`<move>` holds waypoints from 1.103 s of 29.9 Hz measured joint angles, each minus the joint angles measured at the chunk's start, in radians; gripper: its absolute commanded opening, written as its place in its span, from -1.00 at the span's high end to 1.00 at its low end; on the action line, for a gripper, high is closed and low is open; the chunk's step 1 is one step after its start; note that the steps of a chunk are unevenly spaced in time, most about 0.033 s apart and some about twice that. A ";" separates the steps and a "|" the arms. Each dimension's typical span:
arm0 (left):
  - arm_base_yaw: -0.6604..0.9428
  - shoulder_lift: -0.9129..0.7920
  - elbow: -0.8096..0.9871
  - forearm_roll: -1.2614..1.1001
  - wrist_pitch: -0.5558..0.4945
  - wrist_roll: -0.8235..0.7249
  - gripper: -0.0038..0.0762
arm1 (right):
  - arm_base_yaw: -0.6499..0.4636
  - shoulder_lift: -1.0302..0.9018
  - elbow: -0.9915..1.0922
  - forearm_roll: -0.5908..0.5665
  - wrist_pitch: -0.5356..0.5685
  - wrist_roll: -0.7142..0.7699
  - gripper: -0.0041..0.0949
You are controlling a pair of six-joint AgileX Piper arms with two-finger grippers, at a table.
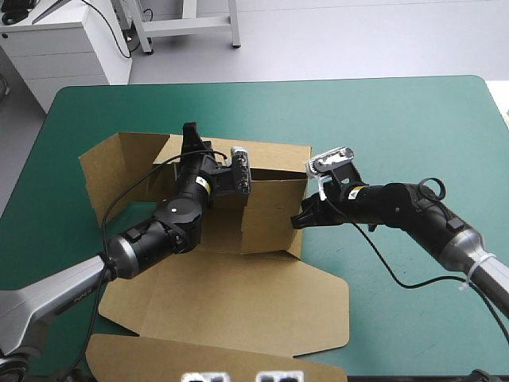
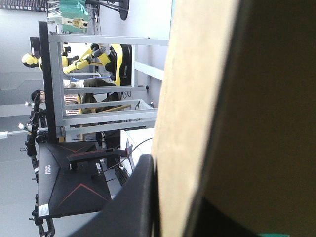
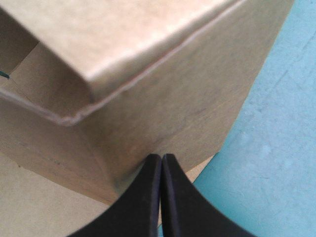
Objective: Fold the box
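The brown box [image 1: 266, 219] stands in the middle of the table with its walls partly raised. Its lid [image 1: 238, 302] lies flat toward the front edge, and a side flap [image 1: 107, 167] spreads out to the left. My left gripper [image 1: 189, 137] is at the box's far left wall. In the left wrist view, the left gripper [image 2: 182, 168] is shut on the box, with the pale board edge [image 2: 192, 98] between the black fingers [image 2: 138, 207]. My right gripper [image 1: 301, 216] is shut, its tip [image 3: 161, 159] against the box's right wall [image 3: 187, 108] near the lower corner.
The teal-green cover [image 1: 398, 119] is bare along the far side and to the right of the box. The lid's outer flap [image 1: 199, 356] reaches almost to the table's front edge. The left arm lies across the box's left half.
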 measured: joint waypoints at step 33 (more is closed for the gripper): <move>-0.007 0.005 0.001 0.102 -0.040 -0.079 0.92 | 0.067 -0.034 -0.003 0.053 0.080 0.000 0.95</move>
